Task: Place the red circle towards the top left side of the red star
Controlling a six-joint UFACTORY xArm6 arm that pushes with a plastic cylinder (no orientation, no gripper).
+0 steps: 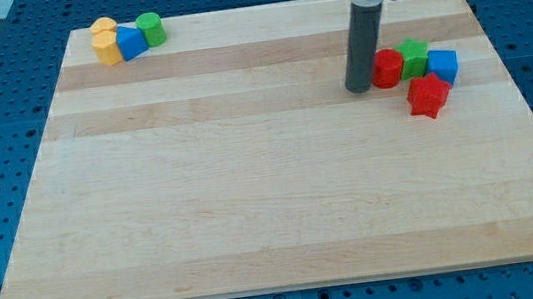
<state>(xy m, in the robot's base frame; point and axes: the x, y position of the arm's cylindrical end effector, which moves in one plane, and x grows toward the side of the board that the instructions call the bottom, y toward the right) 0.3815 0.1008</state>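
The red circle (pixel 387 68) sits at the view's right on the wooden board (pixel 251 191). The red star (pixel 429 96) lies just below and to the right of it, close to touching. A green star (pixel 414 54) and a blue cube (pixel 442 64) crowd behind them, to the right of the circle. My tip (pixel 357 89) rests on the board right against the red circle's left side.
At the view's top left stand a yellow block (pixel 104 29), an orange-yellow hexagonal block (pixel 107 48), a blue block (pixel 131 42) and a green cylinder (pixel 150 29), packed together near the board's corner.
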